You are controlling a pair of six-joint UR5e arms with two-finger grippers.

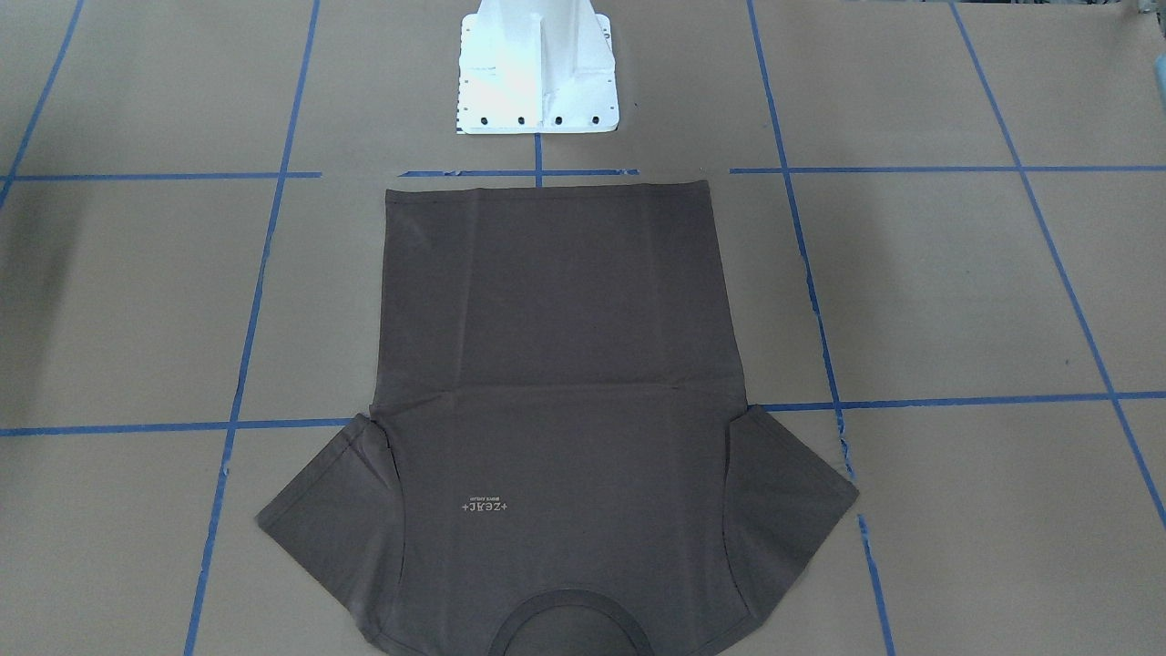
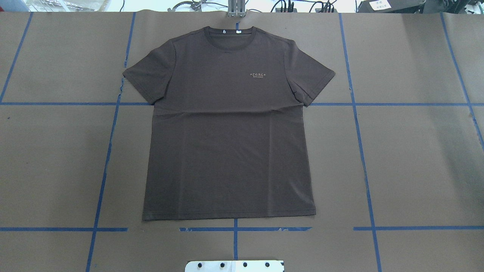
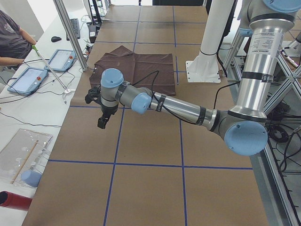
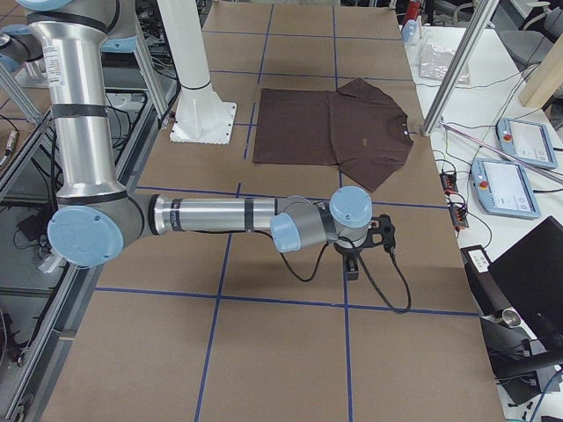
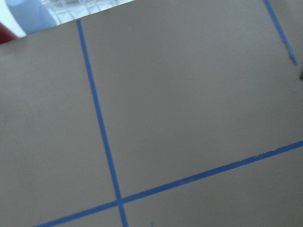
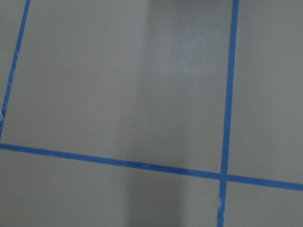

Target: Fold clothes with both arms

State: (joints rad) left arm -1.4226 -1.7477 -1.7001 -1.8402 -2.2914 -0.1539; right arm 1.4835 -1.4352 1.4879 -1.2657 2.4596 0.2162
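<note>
The dark brown-grey T-shirt [image 2: 227, 132] lies flat and spread out, face up, collar away from the robot, both sleeves out; it also shows in the front view [image 1: 556, 364]. Neither arm appears in the overhead or front views. In the left side view the left gripper [image 3: 103, 121] hangs above bare table short of the shirt [image 3: 136, 68]. In the right side view the right gripper [image 4: 352, 264] hangs above bare table short of the shirt [image 4: 330, 127]. Both are open. Both wrist views show brown table cover and blue tape, the left one also red and blue objects beyond the table edge.
The white pedestal base [image 1: 537, 73] stands just behind the shirt's hem. Blue tape lines [image 2: 363, 151] grid the brown table. A metal post [image 3: 70, 33] stands at the far edge, with tablets [image 3: 61, 59] and a seated person [image 3: 11, 37] beyond.
</note>
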